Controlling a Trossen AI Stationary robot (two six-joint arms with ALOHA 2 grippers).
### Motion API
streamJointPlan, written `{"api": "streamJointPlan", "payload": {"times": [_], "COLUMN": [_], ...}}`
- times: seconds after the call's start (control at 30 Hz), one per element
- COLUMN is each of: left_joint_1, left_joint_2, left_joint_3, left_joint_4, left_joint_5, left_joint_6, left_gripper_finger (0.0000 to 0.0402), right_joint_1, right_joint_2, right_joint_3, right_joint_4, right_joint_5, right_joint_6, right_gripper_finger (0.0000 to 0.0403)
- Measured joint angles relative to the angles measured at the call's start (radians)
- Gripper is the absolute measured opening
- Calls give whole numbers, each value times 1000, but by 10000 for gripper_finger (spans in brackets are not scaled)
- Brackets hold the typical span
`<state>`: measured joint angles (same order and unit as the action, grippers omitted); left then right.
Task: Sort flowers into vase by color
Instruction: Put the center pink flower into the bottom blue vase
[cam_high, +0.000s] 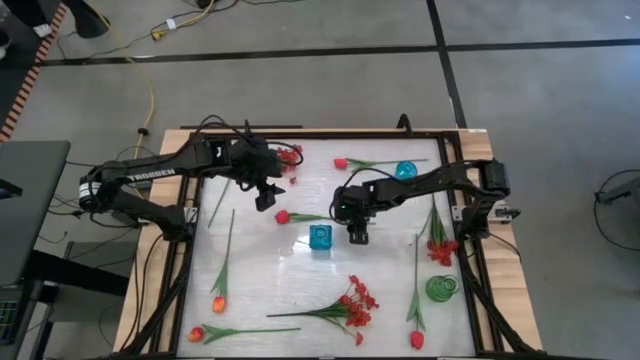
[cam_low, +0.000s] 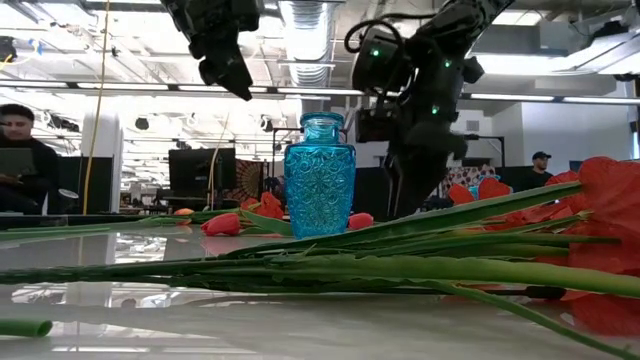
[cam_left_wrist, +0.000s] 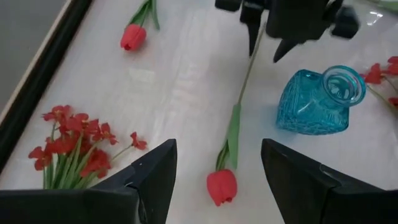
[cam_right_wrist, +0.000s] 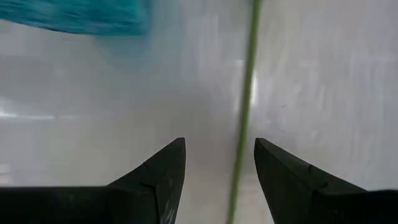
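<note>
Right wrist view: green stem (cam_right_wrist: 244, 112) lies between the released right pincer (cam_right_wrist: 219, 163) fingers.

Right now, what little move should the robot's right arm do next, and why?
Probably lower the right gripper a little and close its jaws on the green stem. The jaws stand open just above the table, the stem runs between them, and nothing is held yet. That stem leads to the red bud lying beside the blue vase. The left gripper waits open, higher up.

Bright overhead light, glossy tabletop (cam_high: 300, 280) glare
</note>
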<state>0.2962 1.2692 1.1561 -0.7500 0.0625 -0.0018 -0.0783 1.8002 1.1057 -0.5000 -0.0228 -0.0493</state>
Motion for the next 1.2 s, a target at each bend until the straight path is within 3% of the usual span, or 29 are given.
{"api": "streamJointPlan", "payload": {"times": [0.2,0.4,0.67,0.87,1.1,1.2], "left_joint_1": [0,0,0,-1,0,-2], "left_joint_2": [-27,-52,-260,-372,-429,-435], "left_joint_3": [0,-14,-279,-353,-356,-356], "left_joint_4": [6,27,373,435,425,422], "left_joint_5": [-33,-37,-15,-28,-77,-78], "left_joint_6": [0,-23,-187,-267,-308,-323], "left_gripper_finger": [222,222,222,222,222,222], "right_joint_1": [-18,-36,-21,-15,-46,-66], "right_joint_2": [39,55,56,43,-2,-35], "right_joint_3": [0,-15,-74,-74,-48,-30], "right_joint_4": [77,75,110,104,69,86], "right_joint_5": [11,10,14,-2,-17,-21], "right_joint_6": [68,79,128,168,226,229], "right_gripper_finger": [208,164,99,19,32,21]}}
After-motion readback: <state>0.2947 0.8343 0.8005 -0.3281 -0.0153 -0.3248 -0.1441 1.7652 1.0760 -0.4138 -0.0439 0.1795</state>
